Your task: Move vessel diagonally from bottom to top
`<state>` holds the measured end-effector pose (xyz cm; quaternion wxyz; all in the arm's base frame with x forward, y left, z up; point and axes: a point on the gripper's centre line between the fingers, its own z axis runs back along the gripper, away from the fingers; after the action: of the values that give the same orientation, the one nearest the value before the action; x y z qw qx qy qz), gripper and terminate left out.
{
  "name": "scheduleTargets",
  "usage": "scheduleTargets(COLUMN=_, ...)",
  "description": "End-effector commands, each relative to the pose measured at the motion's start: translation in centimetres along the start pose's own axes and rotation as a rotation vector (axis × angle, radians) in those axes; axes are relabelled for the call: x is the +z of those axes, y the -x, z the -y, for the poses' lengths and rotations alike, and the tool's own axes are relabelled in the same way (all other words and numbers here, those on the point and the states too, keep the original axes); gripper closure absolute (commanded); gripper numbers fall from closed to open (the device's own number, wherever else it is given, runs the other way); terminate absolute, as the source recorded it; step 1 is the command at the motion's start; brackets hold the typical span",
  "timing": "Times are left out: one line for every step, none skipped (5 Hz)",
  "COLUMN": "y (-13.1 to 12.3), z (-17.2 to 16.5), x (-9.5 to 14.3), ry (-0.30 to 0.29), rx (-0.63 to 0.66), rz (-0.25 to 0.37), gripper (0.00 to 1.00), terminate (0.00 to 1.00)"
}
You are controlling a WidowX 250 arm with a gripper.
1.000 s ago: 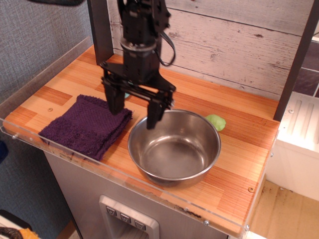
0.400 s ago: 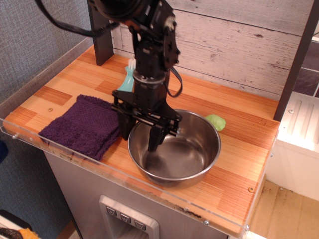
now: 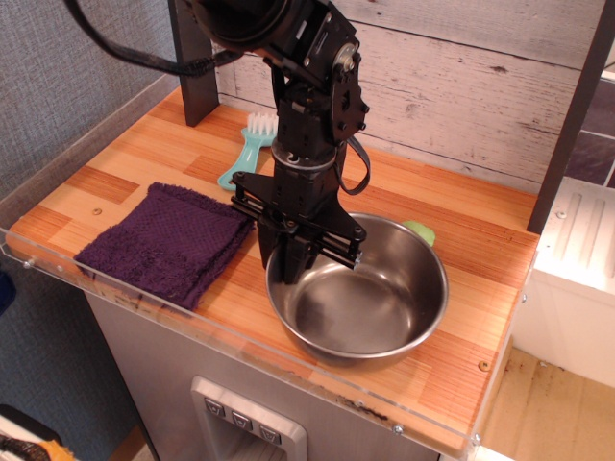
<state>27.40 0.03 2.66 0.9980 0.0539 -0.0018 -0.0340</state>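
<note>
vessel: large shiny steel bowl [image 3: 360,303], upright on the wooden counter [image 3: 452,365], near the front edge and right of centre.
gripper: black claw [image 3: 291,257] reaches down over the bowl's left rim, fingers drawn close together and pinching that rim, one finger outside the wall and one inside.
towel: folded purple cloth [image 3: 163,240] lies flat by the front-left corner, just beside the bowl's left side, not touching it.
brush: teal-handled brush [image 3: 245,154] with white bristles lies toward the back-left, behind the towel.
green object: small pale green lump [image 3: 420,231], mostly hidden behind the bowl's far rim; cannot identify.
</note>
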Motion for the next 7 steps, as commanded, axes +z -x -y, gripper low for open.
scheduleTargets(y=-2.0, z=-1.8, x=5.8, ry=0.122, rx=0.057, rz=0.222, gripper=1.00, terminate=0.00)
scheduleTargets(y=-4.9, z=-5.0, x=7.6, ry=0.143, rx=0.134, rz=0.278, gripper=1.00, terminate=0.00)
scheduleTargets(y=-7.0, z=-7.5, x=6.5, ry=0.156, rx=0.201, rz=0.293, gripper=1.00, terminate=0.00)
scheduleTargets(y=-8.8, z=-7.8, x=3.7, ry=0.171, rx=0.200, rz=0.241, gripper=1.00, terminate=0.00)
scheduleTargets(y=-9.5, z=-7.0, x=2.3, ry=0.165, rx=0.175, rz=0.202, gripper=1.00, terminate=0.00)
scheduleTargets(y=-9.9, z=-6.7, x=1.3, ry=0.166, rx=0.172, rz=0.186, gripper=1.00, terminate=0.00)
scheduleTargets(y=-9.9, z=-6.6, x=1.2, ry=0.162, rx=0.171, rz=0.184, gripper=1.00, terminate=0.00)
